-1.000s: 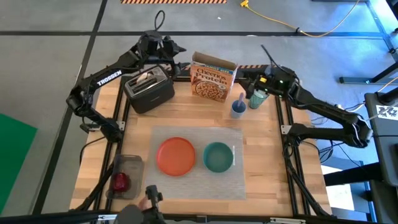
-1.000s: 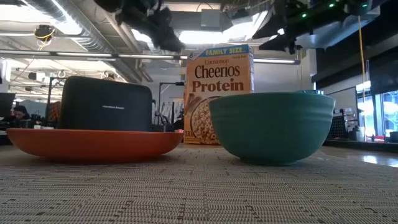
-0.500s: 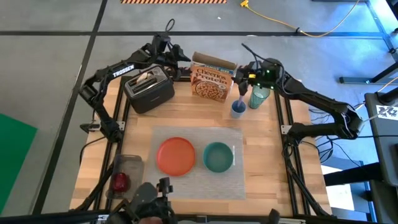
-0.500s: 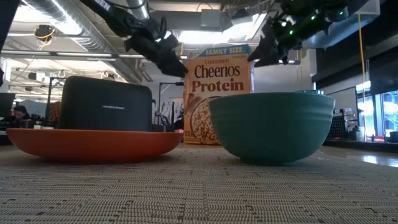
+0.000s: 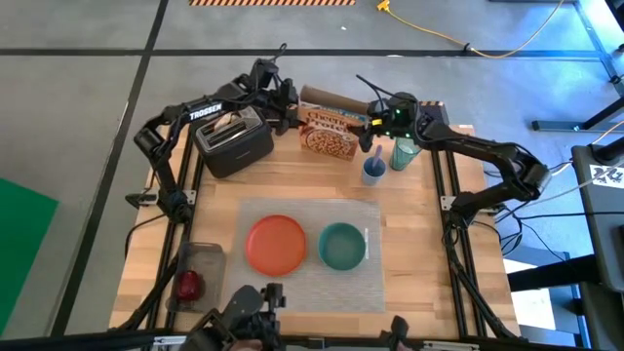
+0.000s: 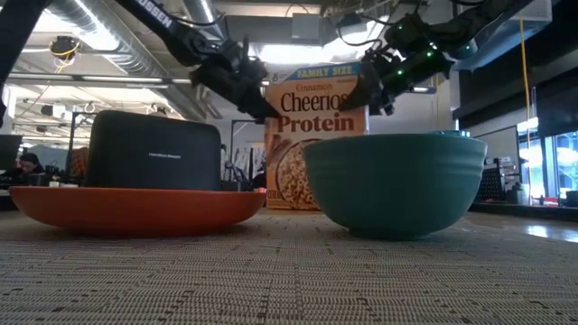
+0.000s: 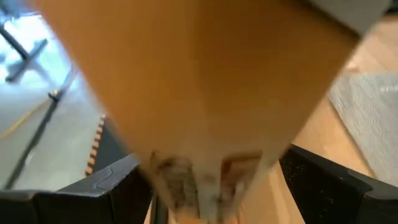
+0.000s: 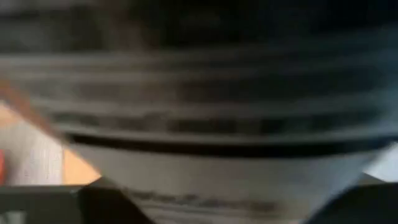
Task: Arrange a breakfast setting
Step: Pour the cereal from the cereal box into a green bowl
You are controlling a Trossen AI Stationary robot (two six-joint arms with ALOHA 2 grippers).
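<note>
both arms have swung inward since the earlier frames and now close on the cheerios protein box (image 5: pixel 331 131) from either side, where before they hung a little higher and wider apart.

going by size: the wooden table (image 5: pixel 429 224) carries a pale placemat (image 5: pixel 312 283) near its front edge, laid flat as the base of the setting. on it sit the orange plate (image 5: pixel 275 244) and, just beside it, the teal bowl (image 5: pixel 341 246), apart and both empty. the black toaster (image 5: pixel 234 144) stands at the far left with a toast slice (image 5: pixel 226 121) still in its slot. the cereal box stands upright between toaster and green tumbler (image 5: pixel 405 153); the small blue cup (image 5: pixel 372 172) is in front of it. the red apple (image 5: pixel 188 285) waits off the mat at front left.

the left gripper (image 5: pixel 285 101) is at the box's left top edge, its wrist view filled with cardboard between spread fingers. the right gripper (image 5: pixel 378 125) is at the box's right end; whether it is spread or closed i cannot tell. my guess is the pair mean to steady the box for pouring.
</note>
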